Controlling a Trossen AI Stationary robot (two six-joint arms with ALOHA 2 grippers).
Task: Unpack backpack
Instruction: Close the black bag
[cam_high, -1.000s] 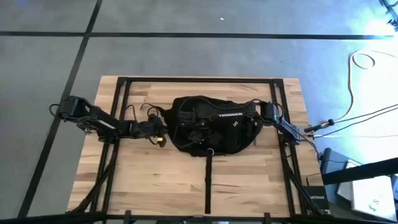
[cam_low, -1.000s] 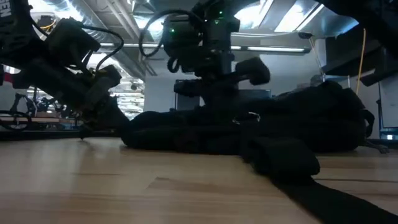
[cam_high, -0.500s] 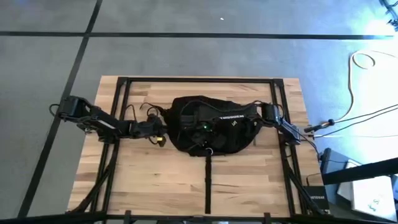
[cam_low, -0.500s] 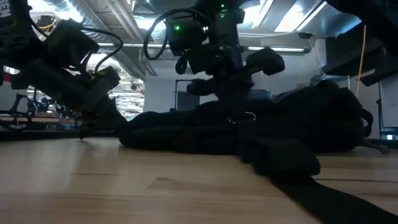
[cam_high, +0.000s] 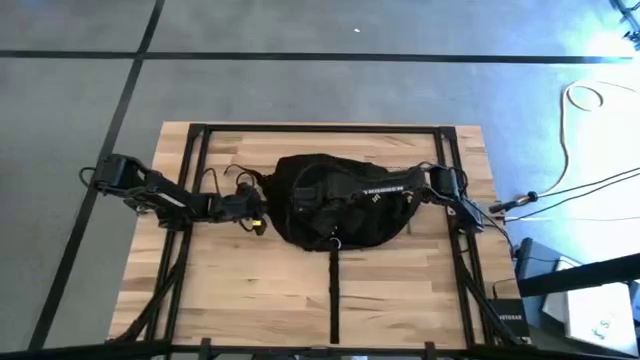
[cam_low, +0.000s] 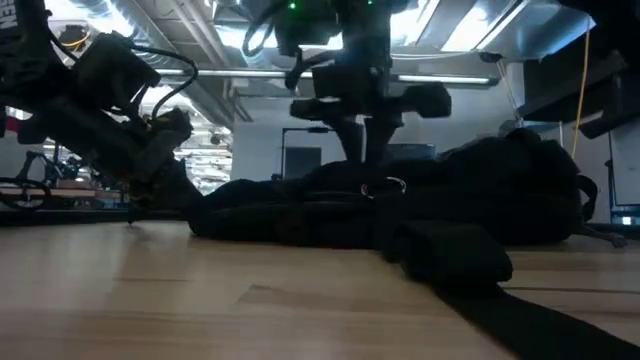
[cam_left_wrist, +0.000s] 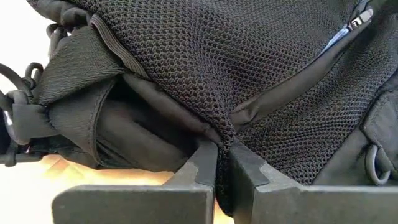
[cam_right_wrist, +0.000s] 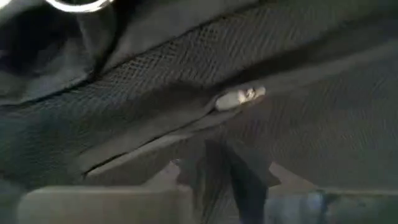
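The black backpack (cam_high: 335, 200) lies flat on the middle of the wooden table, and one long strap (cam_high: 333, 290) runs from it toward the near edge. My left gripper (cam_high: 262, 212) is at its left edge, shut on mesh fabric (cam_left_wrist: 261, 74). My right arm reaches in from the right over the bag. My right gripper (cam_low: 365, 150) stands upright above the bag's middle near a metal ring (cam_low: 385, 185), its fingers close together on dark fabric. A zipper pull (cam_right_wrist: 239, 96) shows just beyond those fingers. My left gripper pinches a small fold of the backpack's mesh panel (cam_left_wrist: 224, 134) between its two fingers, coming in slanted steeply down from the table's left. The mesh puckers toward the fingertips; the bag rests on the table. My right gripper comes from above, pointing down, and is shut on the bag's top fabric (cam_right_wrist: 217, 140) below the zipper pull. Its own fingers hide the contact. The fabric rises in a low mound (cam_low: 360, 172) under them.
Black frame rails (cam_high: 190, 200) run along the table's left, right and far sides. A small yellow piece (cam_high: 258, 228) lies by my left gripper. The folded strap end (cam_low: 450, 255) lies in front of the bag. Cables lie on the floor to the right.
My right gripper has risen and turned from tilted to upright, drawing back a little toward the table's right edge. The backpack's top fabric under it has come up slightly while the rest of the bag stays on the table.
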